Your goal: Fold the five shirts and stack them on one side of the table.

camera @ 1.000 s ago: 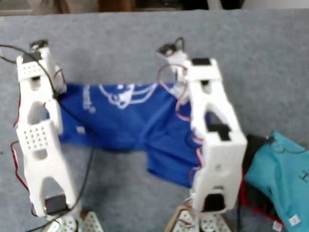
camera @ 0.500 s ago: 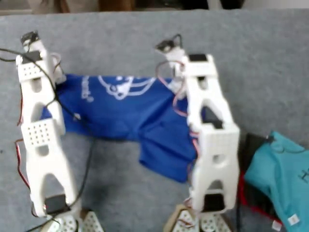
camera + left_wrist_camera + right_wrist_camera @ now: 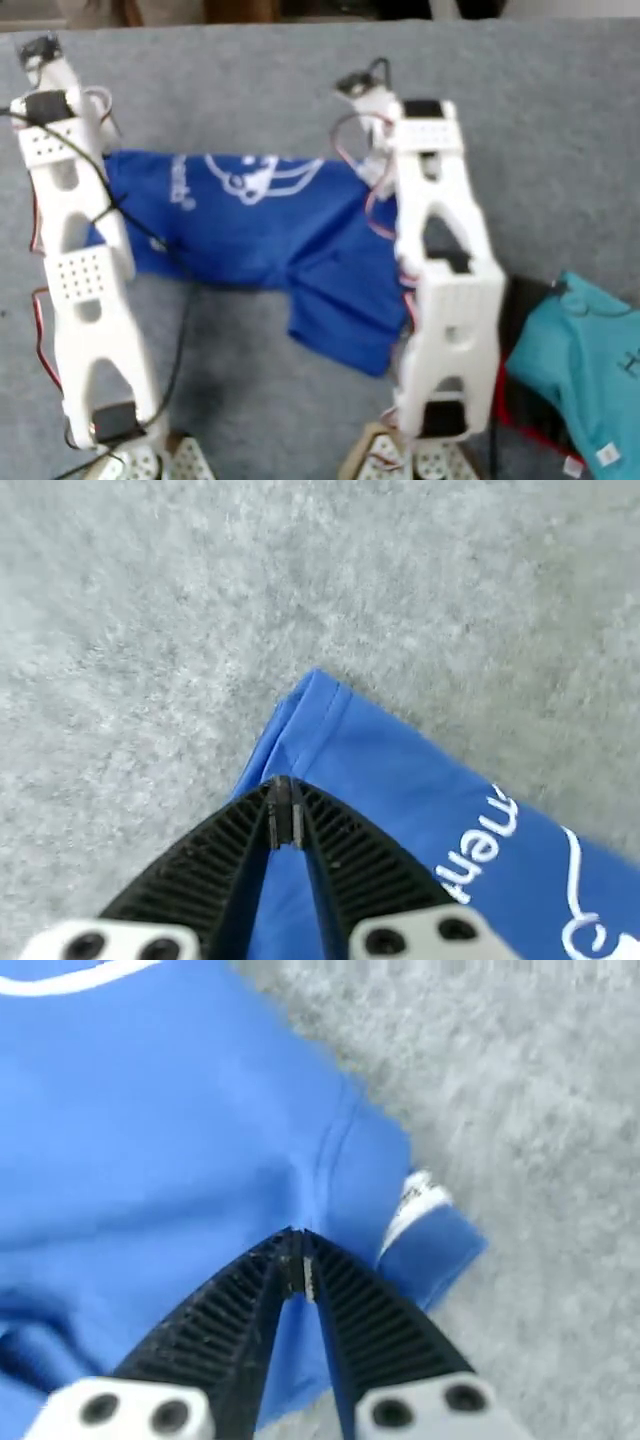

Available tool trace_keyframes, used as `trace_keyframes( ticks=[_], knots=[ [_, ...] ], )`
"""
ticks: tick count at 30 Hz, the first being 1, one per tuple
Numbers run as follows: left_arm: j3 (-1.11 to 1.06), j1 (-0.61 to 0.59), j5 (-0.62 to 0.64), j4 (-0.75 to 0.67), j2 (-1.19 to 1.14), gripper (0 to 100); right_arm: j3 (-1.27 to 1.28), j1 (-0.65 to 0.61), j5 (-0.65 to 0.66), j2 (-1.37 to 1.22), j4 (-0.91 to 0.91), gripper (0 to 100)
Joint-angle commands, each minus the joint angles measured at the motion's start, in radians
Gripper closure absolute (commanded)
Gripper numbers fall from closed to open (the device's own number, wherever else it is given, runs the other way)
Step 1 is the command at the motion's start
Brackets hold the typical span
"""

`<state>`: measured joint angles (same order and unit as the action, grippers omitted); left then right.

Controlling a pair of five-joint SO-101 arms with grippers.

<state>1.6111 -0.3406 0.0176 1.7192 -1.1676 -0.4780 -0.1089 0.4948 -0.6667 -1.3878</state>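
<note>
A blue shirt [image 3: 250, 230] with white print lies stretched on the grey table between the two arms, one lower part bunched toward the near side. My left gripper [image 3: 283, 820] is shut on nothing, just above the blue shirt [image 3: 400, 780] at its folded edge near a corner; in the high view the left gripper [image 3: 106, 162] is at the shirt's far left corner. My right gripper [image 3: 297, 1260] is shut on nothing, just above the blue shirt [image 3: 150, 1110] beside a seam and a white label; in the high view the right gripper [image 3: 373, 180] is at the shirt's far right corner.
A teal shirt [image 3: 590, 350] lies on top of red and black garments [image 3: 520, 400] at the near right. Bare grey table [image 3: 540, 120] stretches along the far side and right. Both arm bases stand at the near edge.
Both arms have moved toward the far side and up off the blue shirt, the left one also outward to the left. The shirt has shifted farther away and been pulled more taut.
</note>
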Motion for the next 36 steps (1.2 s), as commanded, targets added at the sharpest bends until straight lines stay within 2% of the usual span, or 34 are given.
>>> trace_keyframes(
  ticks=[1,7,12,14,19,26,31,36],
  knots=[
    [0.061,-0.009,-0.040,0.041,0.025,98,-0.044,-0.033,-0.009,0.114,-0.103,99.3],
    [0.057,-0.057,-0.049,0.043,0.024,98,-0.039,-0.094,-0.005,0.170,-0.270,99.3],
    [0.061,-0.069,-0.072,0.043,-0.030,98,0.054,-0.194,0.006,0.266,-0.319,99.2],
    [0.061,-0.069,-0.072,0.043,-0.056,98,0.111,-0.213,0.002,0.300,-0.310,97.0],
    [0.061,-0.069,-0.110,0.043,-0.091,98,0.252,-0.214,-0.026,0.318,-0.227,83.1],
    [0.063,-0.068,-0.115,-0.005,-0.147,98,0.378,-0.265,-0.028,0.325,-0.213,82.9],
    [0.063,-0.066,-0.117,-0.072,-0.194,98,0.401,-0.272,-0.029,0.320,-0.167,82.9],
    [0.063,-0.060,-0.117,-0.078,-0.199,98,0.403,-0.294,-0.026,0.318,-0.170,82.9]
  ],
)
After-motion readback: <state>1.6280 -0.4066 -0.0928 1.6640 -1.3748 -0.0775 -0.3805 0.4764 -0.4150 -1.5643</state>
